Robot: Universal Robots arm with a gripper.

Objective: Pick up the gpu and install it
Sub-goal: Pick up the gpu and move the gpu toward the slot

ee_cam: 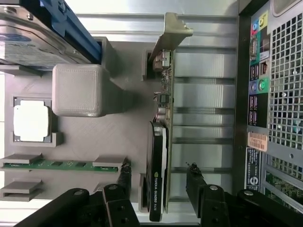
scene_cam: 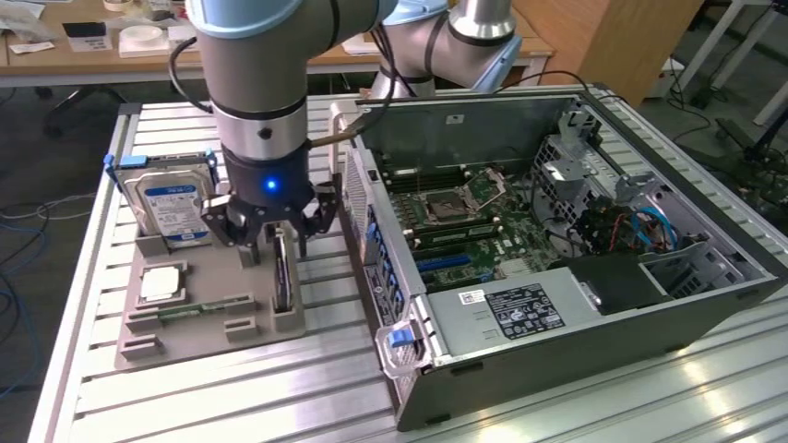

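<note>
Spread-fingered tool straddles gpu standing edgewise in gray tray.

Slatted aluminium table, pretty plain. Sitting straight on it: grey parts tray toward the exterior view's left, open PC case lying on its side just beside, toward the right.

UR arm hangs straight down, wrist vertical w/ blue light on, gripper facing down, both fingers spread wide apart.
</note>
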